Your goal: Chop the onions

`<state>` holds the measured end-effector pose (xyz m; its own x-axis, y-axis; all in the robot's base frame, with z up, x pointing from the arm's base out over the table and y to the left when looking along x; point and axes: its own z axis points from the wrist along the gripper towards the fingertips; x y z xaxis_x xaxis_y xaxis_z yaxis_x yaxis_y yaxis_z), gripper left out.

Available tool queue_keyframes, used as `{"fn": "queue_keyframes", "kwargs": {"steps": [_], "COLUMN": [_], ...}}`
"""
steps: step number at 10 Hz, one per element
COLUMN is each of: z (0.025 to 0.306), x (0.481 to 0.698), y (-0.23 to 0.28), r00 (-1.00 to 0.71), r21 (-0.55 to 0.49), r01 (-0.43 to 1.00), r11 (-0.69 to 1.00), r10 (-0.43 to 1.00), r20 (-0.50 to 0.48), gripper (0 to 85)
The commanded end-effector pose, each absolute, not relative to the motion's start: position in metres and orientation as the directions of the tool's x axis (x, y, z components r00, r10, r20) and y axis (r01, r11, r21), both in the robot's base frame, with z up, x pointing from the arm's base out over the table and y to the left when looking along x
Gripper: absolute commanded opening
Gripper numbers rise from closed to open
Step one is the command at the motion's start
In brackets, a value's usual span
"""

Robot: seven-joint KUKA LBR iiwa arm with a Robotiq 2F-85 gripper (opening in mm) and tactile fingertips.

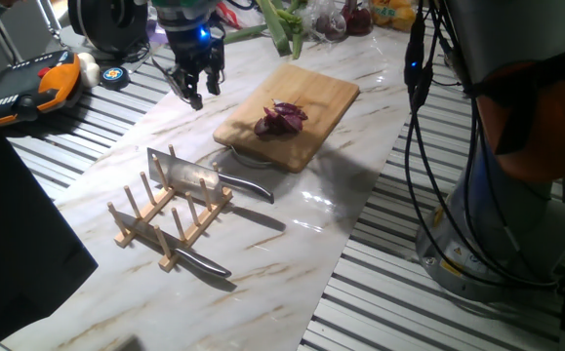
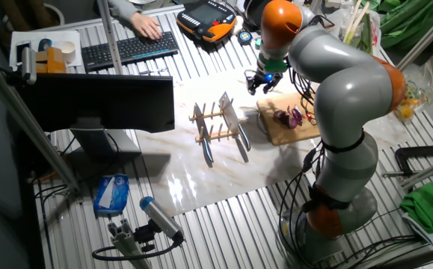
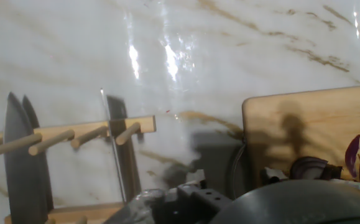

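Note:
The onions (image 1: 281, 119) lie as a small heap of dark purple cut pieces in the middle of a wooden cutting board (image 1: 321, 97). In the other fixed view the onions (image 2: 289, 117) show on the board (image 2: 280, 133) as well, and the hand view catches purple onions (image 3: 310, 167) at its lower right. My gripper (image 1: 202, 95) hangs above the marble top, left of the board and beyond the rack. It is open and holds nothing. A cleaver (image 1: 178, 172) stands in a wooden rack (image 1: 170, 219).
A long knife (image 1: 202, 261) lies at the rack's near end and another knife handle (image 1: 248, 185) lies beside the board. Green stalks (image 1: 284, 29) and wrapped vegetables (image 1: 345, 19) sit past the board. An orange pendant (image 1: 43, 83) lies at the left.

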<state>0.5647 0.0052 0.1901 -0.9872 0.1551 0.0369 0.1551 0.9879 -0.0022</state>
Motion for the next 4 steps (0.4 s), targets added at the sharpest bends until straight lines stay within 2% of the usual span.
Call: {"fn": "queue_keyframes", "kwargs": {"steps": [1, 4], "z": [0.1891, 0.1869], "x": [0.5644, 0.5654], "y": [0.0052, 0.0039], "r00": [-0.987, -0.987], "r21": [-0.002, 0.002], "r01": [0.160, 0.158], "r11": [0.987, 0.987], "r10": [0.160, 0.158], "r20": [0.033, 0.034], "gripper": [85.0, 85.0]}}
